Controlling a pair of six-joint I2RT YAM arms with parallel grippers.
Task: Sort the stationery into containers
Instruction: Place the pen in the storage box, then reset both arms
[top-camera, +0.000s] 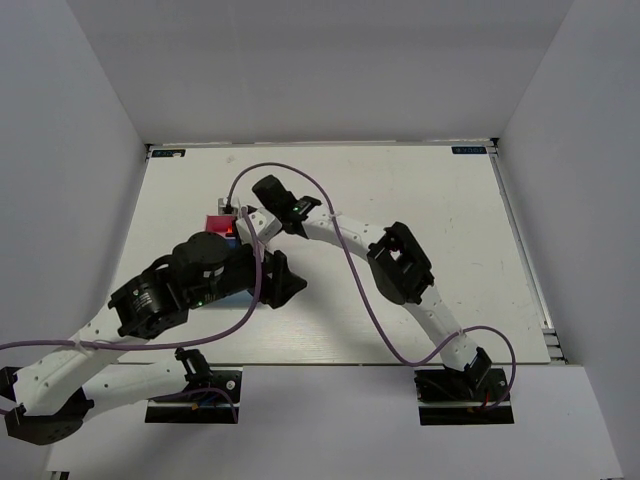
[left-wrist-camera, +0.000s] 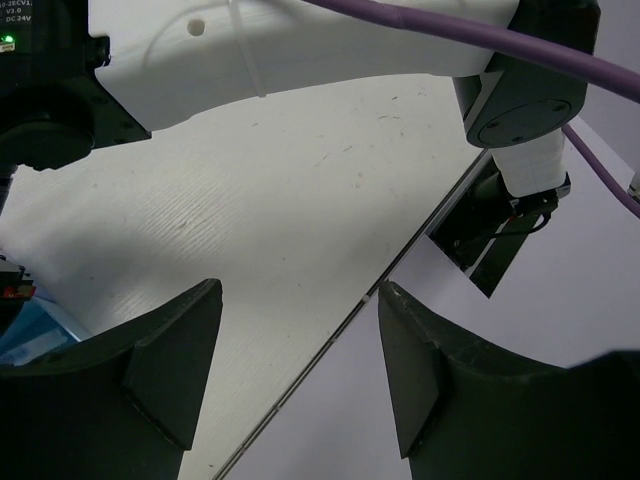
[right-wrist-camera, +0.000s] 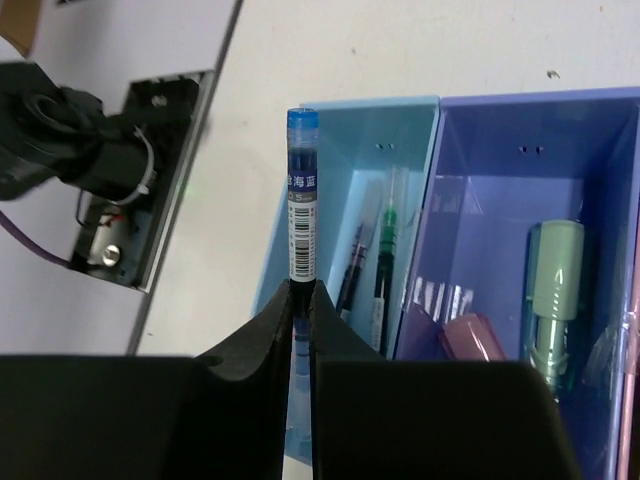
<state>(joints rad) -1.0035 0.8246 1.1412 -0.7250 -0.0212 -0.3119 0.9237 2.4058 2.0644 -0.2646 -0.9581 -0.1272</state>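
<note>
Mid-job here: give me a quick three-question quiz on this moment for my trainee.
1. True or false: the left gripper holds a pen.
2. The right gripper holds a blue-capped pen, nearest which tray? A light blue tray; B magenta tray; C cardboard box.
3. Fill in: the pastel green highlighter lies in the ___.
Key: 1 false; 2 A; 3 purple tray.

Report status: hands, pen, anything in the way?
Right hand shut on blue pen, its end at light blue tray rim. Left hand open, empty, high over table. Two pens in tray; nothing blocking seen.
</note>
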